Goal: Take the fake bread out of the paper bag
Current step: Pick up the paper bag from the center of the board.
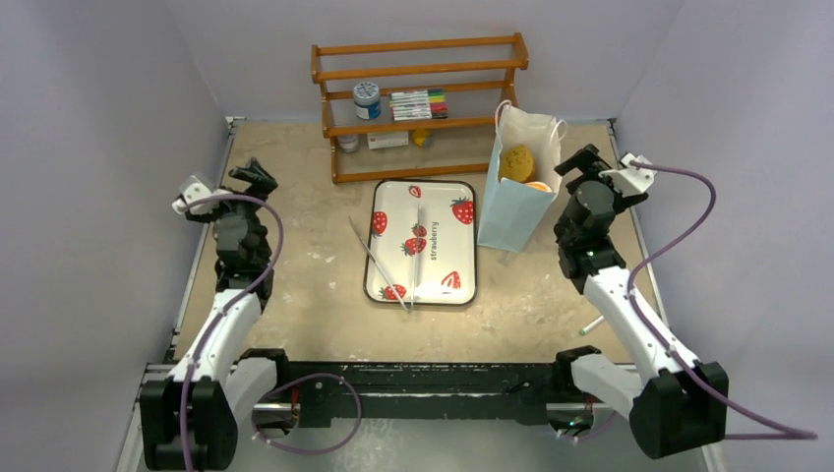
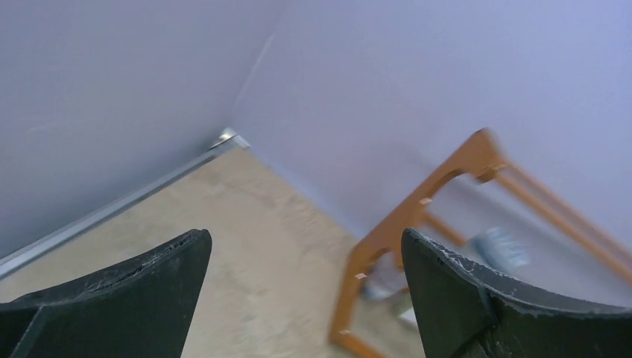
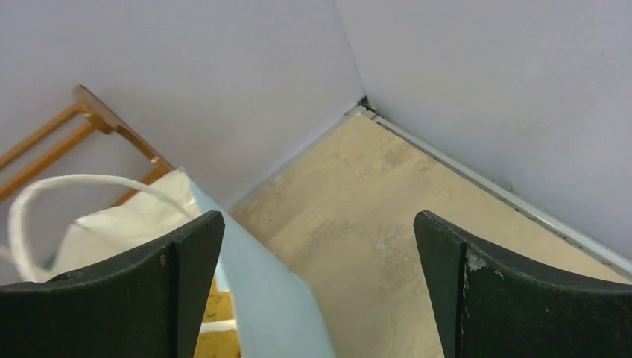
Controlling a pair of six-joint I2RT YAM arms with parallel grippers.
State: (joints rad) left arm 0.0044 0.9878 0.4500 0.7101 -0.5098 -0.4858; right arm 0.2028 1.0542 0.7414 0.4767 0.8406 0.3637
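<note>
- Surface (image 1: 295, 197): carrying everything below.
- Tray (image 1: 473, 246): lying at the centre of the frame.
- Two thin rods: one (image 1: 417, 251) lying along the tray's middle, the other (image 1: 374, 261) lying across its left rim, half on the surface.
- Paper bag (image 1: 513, 211): standing upright just right of the tray's upper right corner.
- Fake bread (image 1: 516, 163): sitting inside the paper bag.
- Rack (image 1: 418, 74): standing behind the tray, at the upper centre, against the back wall.
- Left gripper (image 1: 254, 175): hanging at the left, well apart from the tray.
- Right gripper (image 1: 585, 159): hanging just right of the paper bag.

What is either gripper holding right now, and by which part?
Nothing. The left gripper and right gripper are both open and empty; the fake bread sits inside the paper bag.
</note>
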